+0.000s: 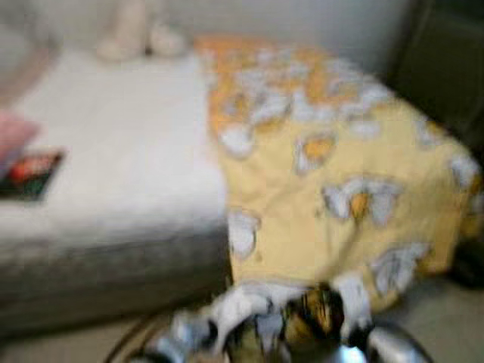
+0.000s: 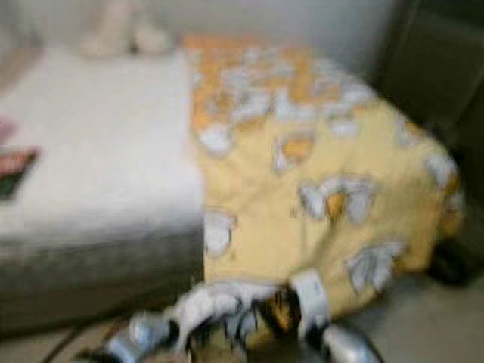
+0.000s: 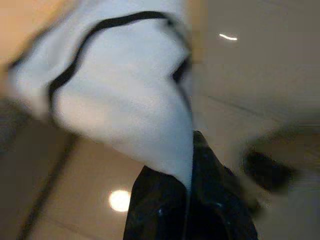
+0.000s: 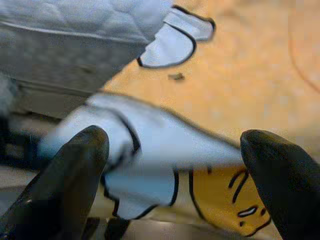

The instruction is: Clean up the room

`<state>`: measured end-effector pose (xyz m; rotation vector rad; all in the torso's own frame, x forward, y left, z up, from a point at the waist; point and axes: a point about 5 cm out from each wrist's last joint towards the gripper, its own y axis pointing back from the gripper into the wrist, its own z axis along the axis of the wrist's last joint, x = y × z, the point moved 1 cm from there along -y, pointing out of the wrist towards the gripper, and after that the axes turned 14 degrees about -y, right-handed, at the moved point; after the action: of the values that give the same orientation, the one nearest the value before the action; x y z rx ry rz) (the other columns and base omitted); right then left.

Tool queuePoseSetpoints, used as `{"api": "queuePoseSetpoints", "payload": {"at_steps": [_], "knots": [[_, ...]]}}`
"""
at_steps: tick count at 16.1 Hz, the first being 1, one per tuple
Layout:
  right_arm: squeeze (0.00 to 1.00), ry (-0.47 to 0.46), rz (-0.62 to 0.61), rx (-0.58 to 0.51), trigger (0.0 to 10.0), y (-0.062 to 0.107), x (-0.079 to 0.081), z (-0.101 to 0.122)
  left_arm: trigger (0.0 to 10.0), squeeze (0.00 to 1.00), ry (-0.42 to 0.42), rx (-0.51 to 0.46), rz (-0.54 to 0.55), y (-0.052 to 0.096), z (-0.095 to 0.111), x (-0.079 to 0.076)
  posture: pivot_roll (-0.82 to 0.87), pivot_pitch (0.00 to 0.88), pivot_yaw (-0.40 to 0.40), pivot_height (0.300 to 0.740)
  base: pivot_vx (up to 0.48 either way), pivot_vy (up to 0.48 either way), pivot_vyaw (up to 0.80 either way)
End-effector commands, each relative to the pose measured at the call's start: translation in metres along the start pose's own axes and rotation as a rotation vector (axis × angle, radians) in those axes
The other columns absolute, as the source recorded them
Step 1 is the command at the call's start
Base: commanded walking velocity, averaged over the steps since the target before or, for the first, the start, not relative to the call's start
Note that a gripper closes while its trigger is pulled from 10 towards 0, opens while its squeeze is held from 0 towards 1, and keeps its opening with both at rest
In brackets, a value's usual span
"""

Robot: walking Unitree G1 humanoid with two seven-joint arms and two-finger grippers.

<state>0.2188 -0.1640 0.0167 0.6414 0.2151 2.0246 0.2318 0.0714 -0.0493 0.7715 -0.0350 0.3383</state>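
Bed [image 1: 113, 159] ahead w/ white mattress top & grey side; head views blurred. Yellow blanket [image 1: 333, 189] w/ white-and-orange egg print spread over right part of bed, draped down front edge toward floor [image 3: 260, 75]. Lower hem bunched low at centre of head views, betw. the two silver arms.

Left claw [image 3: 187, 200] at blanket's lower edge: black fingers [image 3: 155, 205] pressed together, pinching white, black-outlined fold of blanket hanging from them over glossy tan floor tiles. Seen in left eye view at approx [image 1: 227, 333], partly buried in cloth.

Right claw [image 4: 175, 185] just beside bed's front, spread wide; fingertips [image 4: 75, 165] either side of a white & orange print patch, cloth lying betw. them but not squeezed. Contact w/ cloth: cannot tell. Grey mattress side visible behind in right wrist view.

On white part of bed, robot's left: dark flat item w/ red print [image 1: 30, 174], blurred, & pink thing [image 1: 13, 136] at edge just beside it. Pale plush-like shape [image 1: 140, 34] at far end of bed by wall, too blurred to ID.
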Motion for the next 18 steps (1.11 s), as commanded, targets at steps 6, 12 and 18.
{"api": "queuePoseSetpoints", "payload": {"at_steps": [6, 12, 18], "knots": [[0.00, 0.013, 0.060, -0.026, 10.0, 0.006, 0.004, 0.017, 10.0, 0.00, 0.214, -0.117, -0.272, -0.006, 0.008, -0.032, -0.02, 0.044, -0.025, 0.735, 0.000, 0.000, 0.00], [0.00, 0.003, 0.080, -0.004, 10.0, 0.004, 0.005, 0.018, 10.0, 1.00, 0.205, -0.147, -0.268, -0.014, 0.021, -0.036, -0.01, 0.018, -0.046, 0.735, 0.000, 0.000, 0.00], [0.00, -0.049, 0.025, -0.089, 10.0, -0.002, -0.002, 0.028, 10.0, 1.00, 0.149, -0.203, 0.263, 0.026, 0.017, 0.053, 0.03, 0.000, -0.016, 0.735, 0.000, 0.000, 0.00]]}}
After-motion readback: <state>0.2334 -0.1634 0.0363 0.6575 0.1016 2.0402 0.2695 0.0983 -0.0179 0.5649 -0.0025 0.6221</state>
